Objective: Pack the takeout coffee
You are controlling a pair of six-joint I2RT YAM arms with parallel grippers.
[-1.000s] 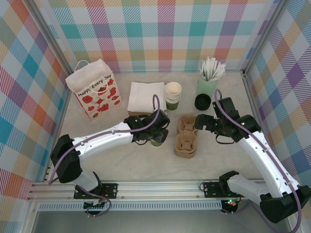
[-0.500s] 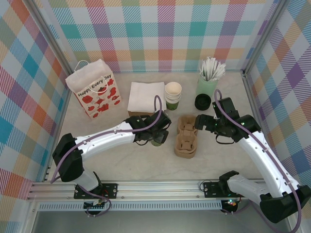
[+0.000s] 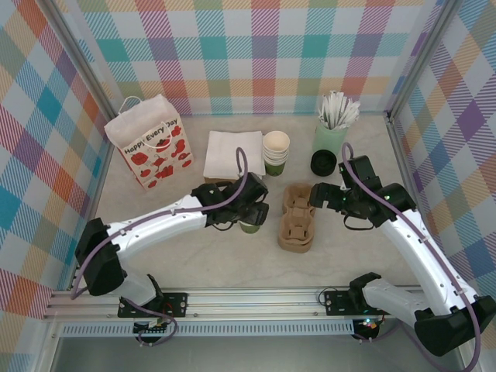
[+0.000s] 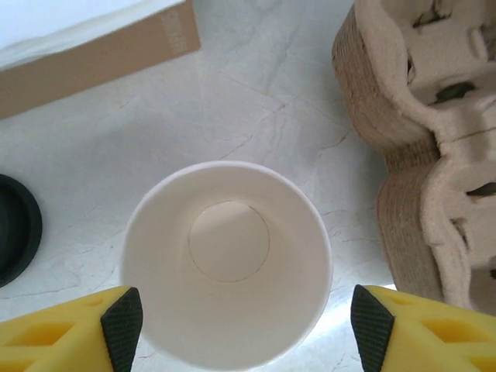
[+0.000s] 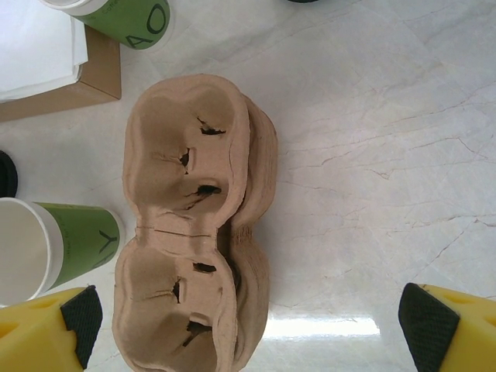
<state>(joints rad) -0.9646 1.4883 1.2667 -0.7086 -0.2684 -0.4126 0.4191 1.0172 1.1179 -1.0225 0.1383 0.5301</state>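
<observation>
Standing upright near the tabletop [image 3: 194,256] centre, the takeout coffee [image 3: 249,225] is a small paper cup, empty, w/ a cream-white rim & inside and a green band w/ darker lettering outside. The left pincer [image 3: 249,211] sits over it, spread, w/ black pads [image 4: 122,325] flanking the rim, one each side. The pad on the carrier side is clear of the cup wall, a strip of tabletop showing btwn. The other is right at the rim; contact can't be told.

Just beside the cup, toward the right edge, lies a cup carrier [image 3: 297,218]. It is brown moulded pulp, rough, w/ rounded wells facing up & layered edges down its side. The right pincer [image 3: 319,198] hangs over its far-right end, fingers [image 5: 81,314] spread wide, gripping nothing.

On the cup's other side, near it, is a flat black round lid [image 4: 12,229], partly cut off. Toward the far edge are a cardboard box [image 3: 232,155] topped w/ white napkins, a stack of cups [image 3: 276,151], a second black lid [image 3: 323,162] & a pale green tumbler [image 3: 332,128] of white sticks. A paper gift bag [image 3: 151,141] w/ red flowers stands by the far-left corner. The tabletop is pale, marble-veined & glossy.
</observation>
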